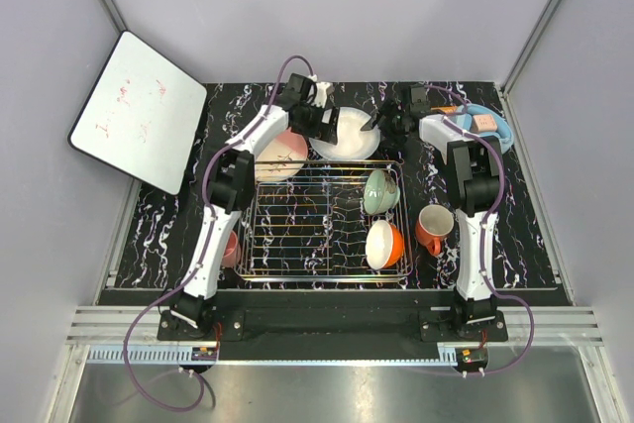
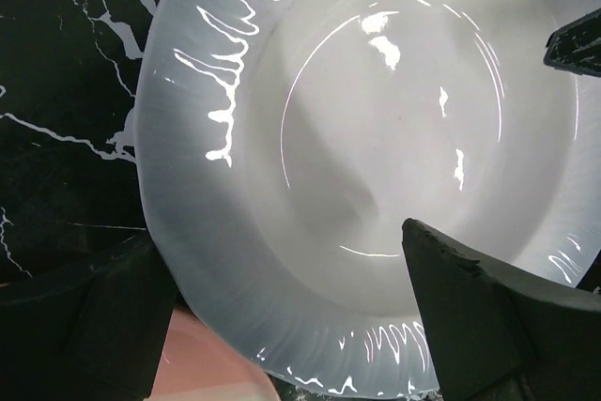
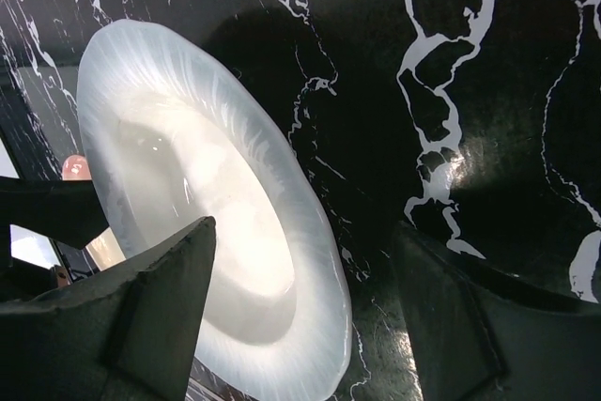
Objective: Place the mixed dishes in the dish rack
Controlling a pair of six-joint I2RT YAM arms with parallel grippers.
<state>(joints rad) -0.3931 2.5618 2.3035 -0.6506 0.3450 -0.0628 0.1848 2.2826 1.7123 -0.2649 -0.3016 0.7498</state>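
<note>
The white plate [image 1: 349,136] lies behind the dish rack [image 1: 297,245], beside the pink plate [image 1: 280,156]. My left gripper [image 1: 334,126] is open and straddles the white plate's [image 2: 376,138] left rim; the pink plate [image 2: 211,368] shows below it. My right gripper [image 1: 377,126] is open with the plate's [image 3: 216,232] right rim between its fingers [image 3: 150,316]. The mint-green bowl [image 1: 380,190] and the orange bowl [image 1: 383,244] stand in the rack. The orange mug [image 1: 433,228] sits right of the rack. The small pink cup [image 1: 230,248] sits left of it, partly hidden by my left arm.
A light-blue tray lies at the back right beside my right arm. A white board [image 1: 139,124] leans at the back left. The marble mat [image 1: 535,235] ends at grey walls on both sides.
</note>
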